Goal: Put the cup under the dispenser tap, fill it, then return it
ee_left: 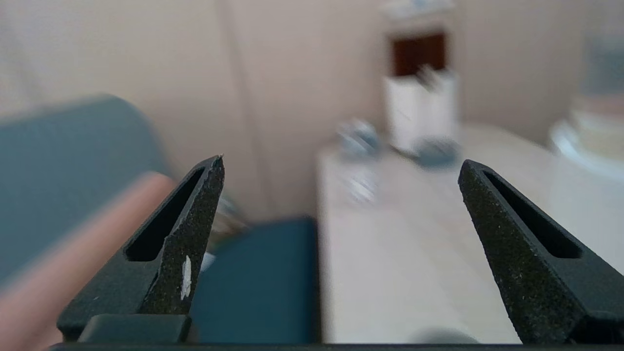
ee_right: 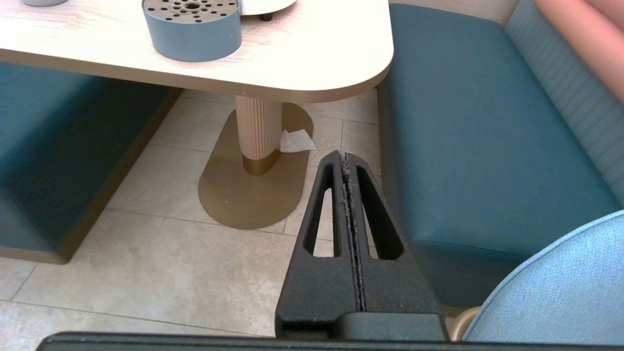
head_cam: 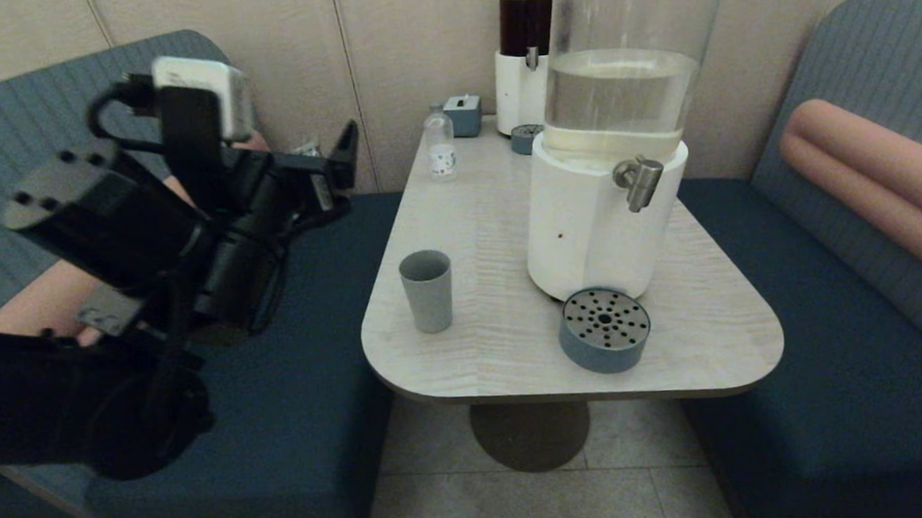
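The grey-blue cup [head_cam: 427,289] stands upright and empty near the front left edge of the table [head_cam: 507,352]. The brushed-metal dispenser tap [head_cam: 639,180] juts from the large dispenser's white base [head_cam: 587,231], with the perforated round tray [head_cam: 604,329] on the table below it. My left gripper [head_cam: 337,164] hangs raised over the left bench, left of the cup and higher than it, apart from it. In the left wrist view the left gripper [ee_left: 341,163] is open with nothing between its fingers. My right gripper [ee_right: 345,156] is shut and empty, high over the floor beside the right bench.
A slimmer dark-tank dispenser [head_cam: 527,55], a small tray [head_cam: 527,137], a grey-blue box [head_cam: 464,115] and a clear bottle [head_cam: 439,144] stand at the table's back. Blue benches [head_cam: 794,335] flank the table. A pink bolster [head_cam: 872,178] lies on the right one.
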Robot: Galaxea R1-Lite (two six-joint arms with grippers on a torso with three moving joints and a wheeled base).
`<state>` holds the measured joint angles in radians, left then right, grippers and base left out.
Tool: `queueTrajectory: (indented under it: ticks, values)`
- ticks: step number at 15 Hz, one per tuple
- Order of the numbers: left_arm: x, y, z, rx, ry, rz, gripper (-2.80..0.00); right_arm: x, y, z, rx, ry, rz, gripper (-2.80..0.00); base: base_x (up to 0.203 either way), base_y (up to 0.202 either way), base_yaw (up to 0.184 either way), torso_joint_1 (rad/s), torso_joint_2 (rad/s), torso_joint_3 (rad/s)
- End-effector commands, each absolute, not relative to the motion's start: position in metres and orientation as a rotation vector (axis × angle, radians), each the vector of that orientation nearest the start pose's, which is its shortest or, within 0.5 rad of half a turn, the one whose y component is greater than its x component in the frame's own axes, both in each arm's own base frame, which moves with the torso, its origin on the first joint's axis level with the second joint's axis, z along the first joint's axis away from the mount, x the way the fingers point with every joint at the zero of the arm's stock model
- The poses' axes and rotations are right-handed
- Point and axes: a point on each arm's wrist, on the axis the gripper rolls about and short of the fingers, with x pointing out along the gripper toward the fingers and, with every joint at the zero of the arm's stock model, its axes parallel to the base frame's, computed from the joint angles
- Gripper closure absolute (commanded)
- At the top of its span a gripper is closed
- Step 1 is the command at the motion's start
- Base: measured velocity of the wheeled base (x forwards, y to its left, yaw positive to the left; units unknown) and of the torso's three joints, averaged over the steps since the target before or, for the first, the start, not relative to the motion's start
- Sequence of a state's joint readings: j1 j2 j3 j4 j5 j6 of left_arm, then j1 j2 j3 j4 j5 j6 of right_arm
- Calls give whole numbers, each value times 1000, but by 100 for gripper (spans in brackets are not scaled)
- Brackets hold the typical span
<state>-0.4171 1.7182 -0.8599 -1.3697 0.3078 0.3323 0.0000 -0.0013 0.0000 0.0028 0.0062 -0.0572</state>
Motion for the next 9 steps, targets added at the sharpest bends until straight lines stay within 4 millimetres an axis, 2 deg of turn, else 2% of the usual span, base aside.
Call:
queueTrajectory:
  ticks: [1, 3, 5, 7, 9]
  values:
    - [231, -88, 312, 100, -621, 30, -280, -23, 0, 75, -58, 1, 6, 0, 0, 0, 0, 0, 0, 0]
    - [190, -63, 336, 95, -661, 78, -280, -23, 0, 75, -58, 1, 6, 0, 0, 0, 0, 0, 0, 0]
    - [147, -39, 349, 103, -666, 133, -280, -23, 0, 75, -58, 1, 6, 0, 0, 0, 0, 0, 0, 0]
    - [111, -24, 342, 117, -615, 178, -280, -23, 0, 75, -58, 1, 6, 0, 0, 0, 0, 0, 0, 0]
    - [85, -14, 323, 126, -540, 233, -280, -23, 0, 75, -58, 1, 8, 0, 0, 0, 0, 0, 0, 0]
